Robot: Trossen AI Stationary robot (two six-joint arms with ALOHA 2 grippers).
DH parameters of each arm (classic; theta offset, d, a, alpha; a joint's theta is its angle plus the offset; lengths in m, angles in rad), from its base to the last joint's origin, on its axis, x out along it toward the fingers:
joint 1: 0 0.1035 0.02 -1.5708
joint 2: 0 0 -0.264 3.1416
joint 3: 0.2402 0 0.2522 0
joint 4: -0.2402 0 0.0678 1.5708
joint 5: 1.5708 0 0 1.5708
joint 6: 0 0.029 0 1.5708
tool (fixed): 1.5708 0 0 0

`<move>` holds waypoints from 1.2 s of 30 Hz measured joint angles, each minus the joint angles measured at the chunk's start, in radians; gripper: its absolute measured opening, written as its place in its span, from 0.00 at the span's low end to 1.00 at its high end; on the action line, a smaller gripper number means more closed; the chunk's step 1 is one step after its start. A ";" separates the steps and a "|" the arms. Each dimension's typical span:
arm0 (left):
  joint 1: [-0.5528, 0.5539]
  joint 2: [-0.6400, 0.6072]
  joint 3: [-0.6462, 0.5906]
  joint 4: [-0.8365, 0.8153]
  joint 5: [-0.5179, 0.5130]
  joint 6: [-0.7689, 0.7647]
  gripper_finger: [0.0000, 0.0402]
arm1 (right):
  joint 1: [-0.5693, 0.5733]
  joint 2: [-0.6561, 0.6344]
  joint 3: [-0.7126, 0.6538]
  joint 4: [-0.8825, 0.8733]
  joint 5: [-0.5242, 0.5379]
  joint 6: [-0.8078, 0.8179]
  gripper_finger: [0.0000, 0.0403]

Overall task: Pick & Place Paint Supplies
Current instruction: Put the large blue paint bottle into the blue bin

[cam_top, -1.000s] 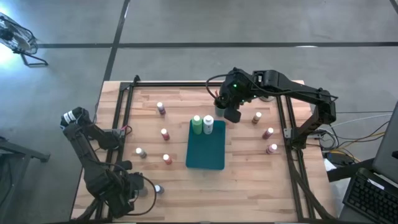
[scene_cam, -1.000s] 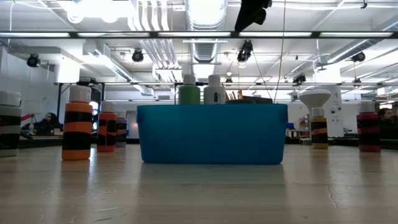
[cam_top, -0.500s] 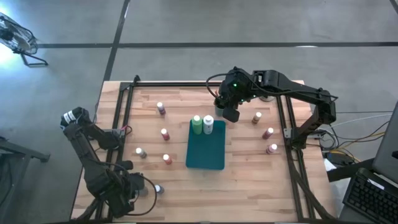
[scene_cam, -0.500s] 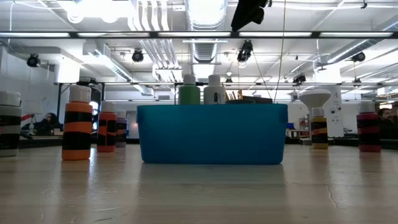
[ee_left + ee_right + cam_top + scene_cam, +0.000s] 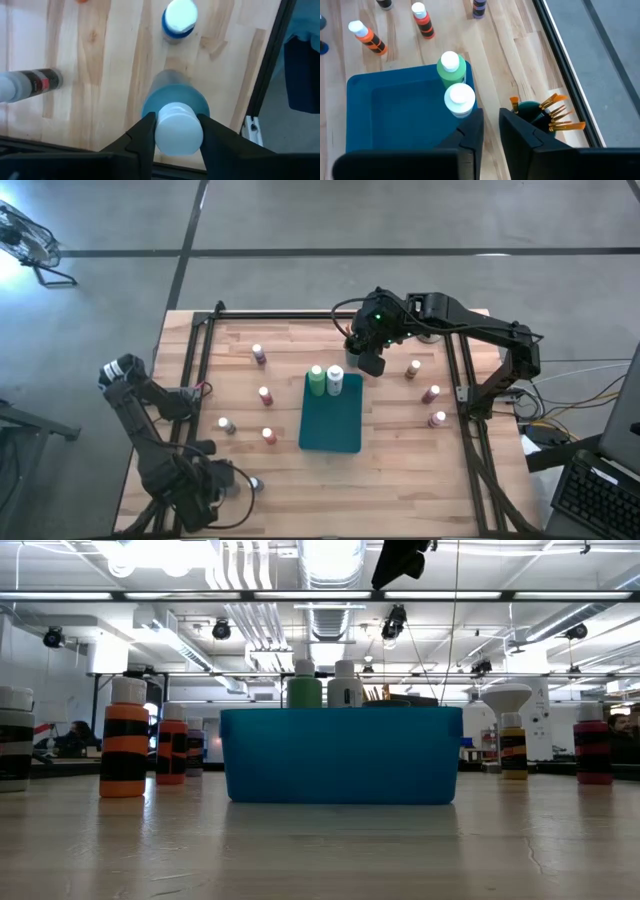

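1. Left gripper [image 5: 176, 131] clamps a blue bottle's [image 5: 175, 107] white cap at the table's near left corner.
2. Right gripper [image 5: 490, 131], fingers narrowly parted and empty, hovers beside the teal tray [image 5: 331, 430], above its white-capped bottle [image 5: 459, 98].

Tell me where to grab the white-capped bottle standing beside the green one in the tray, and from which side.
Probably from straight above, on the white cap or the neck just under it. The bottle stands upright in the teal tray, close beside the green bottle, and the tray wall hides its body in the low view. The right gripper hangs near it.
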 joint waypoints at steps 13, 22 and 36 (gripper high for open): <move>0.007 -0.022 0.016 -0.001 0.004 0.001 0.39 | 0.000 0.000 0.000 0.000 0.000 0.003 0.18; 0.021 -0.023 0.015 -0.003 0.000 -0.031 0.40 | 0.000 0.000 0.000 -0.002 0.000 0.003 0.26; 0.039 -0.024 0.015 -0.034 0.036 -0.012 0.67 | 0.000 0.000 0.000 -0.004 0.000 0.024 0.34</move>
